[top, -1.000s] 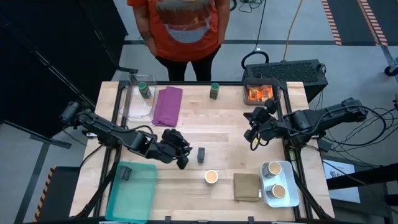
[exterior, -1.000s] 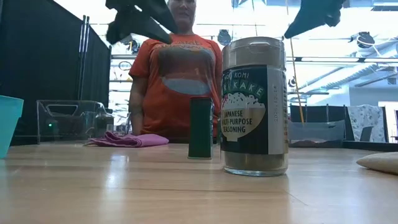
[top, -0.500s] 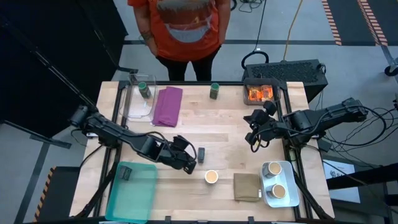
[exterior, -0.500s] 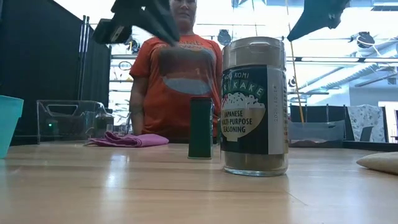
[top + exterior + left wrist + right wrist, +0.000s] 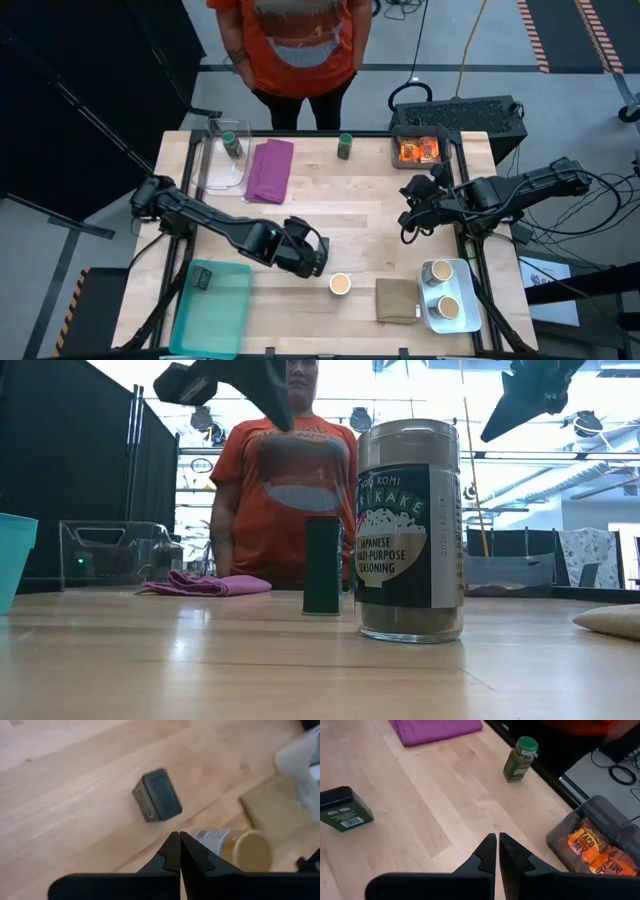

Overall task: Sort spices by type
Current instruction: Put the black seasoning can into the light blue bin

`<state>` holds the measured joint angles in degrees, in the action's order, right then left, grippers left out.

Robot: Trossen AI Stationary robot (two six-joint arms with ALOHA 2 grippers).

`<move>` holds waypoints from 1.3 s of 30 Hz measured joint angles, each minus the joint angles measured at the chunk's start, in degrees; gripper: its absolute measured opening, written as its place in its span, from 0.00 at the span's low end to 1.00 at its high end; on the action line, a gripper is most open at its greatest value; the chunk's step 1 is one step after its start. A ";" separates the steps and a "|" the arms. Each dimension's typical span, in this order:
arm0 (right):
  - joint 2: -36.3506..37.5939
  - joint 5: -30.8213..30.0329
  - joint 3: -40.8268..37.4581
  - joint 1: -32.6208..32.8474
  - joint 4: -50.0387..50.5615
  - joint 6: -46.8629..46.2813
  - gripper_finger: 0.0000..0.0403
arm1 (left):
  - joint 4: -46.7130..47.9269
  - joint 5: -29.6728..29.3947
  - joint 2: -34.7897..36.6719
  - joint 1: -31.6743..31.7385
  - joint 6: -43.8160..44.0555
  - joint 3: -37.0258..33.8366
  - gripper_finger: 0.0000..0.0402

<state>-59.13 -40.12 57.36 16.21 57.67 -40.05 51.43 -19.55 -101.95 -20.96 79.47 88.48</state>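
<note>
Right now the left gripper [image 5: 313, 255] hangs just above the dark rectangular block [image 5: 157, 796] in the middle of the table [image 5: 360, 190], and its fingers [image 5: 172, 851] are pressed together with nothing between them — so no grasp can happen as it stands. The block stands upright on bare wood, apart from the tan-topped cup [image 5: 340, 284] that sits just nearer the front edge than the block. The step in hand looks like picking the block up and carrying it to the teal bin [image 5: 212, 305], well to the left of the block at the front corner, where another dark block [image 5: 201, 279] already lies. To do it well, the jaws should spread before descending, straddle the block across its narrow faces, and come down straight — a closed or skewed approach would likely tip this tall, slim piece, or nudge it into the cup. The right gripper [image 5: 408, 222] waits shut and empty, well right of the block
</note>
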 joint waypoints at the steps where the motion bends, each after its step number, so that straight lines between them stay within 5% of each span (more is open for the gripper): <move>1: 0.00 0.00 0.00 0.02 0.12 -0.29 0.00 | 0.71 -0.07 -0.12 0.32 0.14 0.91 0.01; 10: 0.00 -0.19 0.00 0.25 2.91 -5.31 0.00 | -0.05 3.65 -0.66 4.87 0.76 1.54 0.15; 16: 0.00 -0.42 0.00 1.82 3.87 -6.82 0.00 | -2.33 6.06 -0.72 6.61 -5.45 1.45 0.38; 23: 0.00 -0.48 0.00 2.33 3.85 -7.31 0.00 | -4.68 1.21 -3.60 9.09 -8.46 1.43 0.64; 30: 0.00 -0.59 0.00 2.33 3.50 -7.32 0.00 | -4.86 6.22 -6.36 9.33 -8.90 1.41 0.68; 39: -0.01 -0.59 0.00 2.33 3.47 -7.30 0.00 | -4.42 2.60 -6.32 7.53 -5.75 0.99 0.68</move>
<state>-59.14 -40.71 57.36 18.55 61.14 -47.35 47.01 -16.95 -108.27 -13.43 73.72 89.47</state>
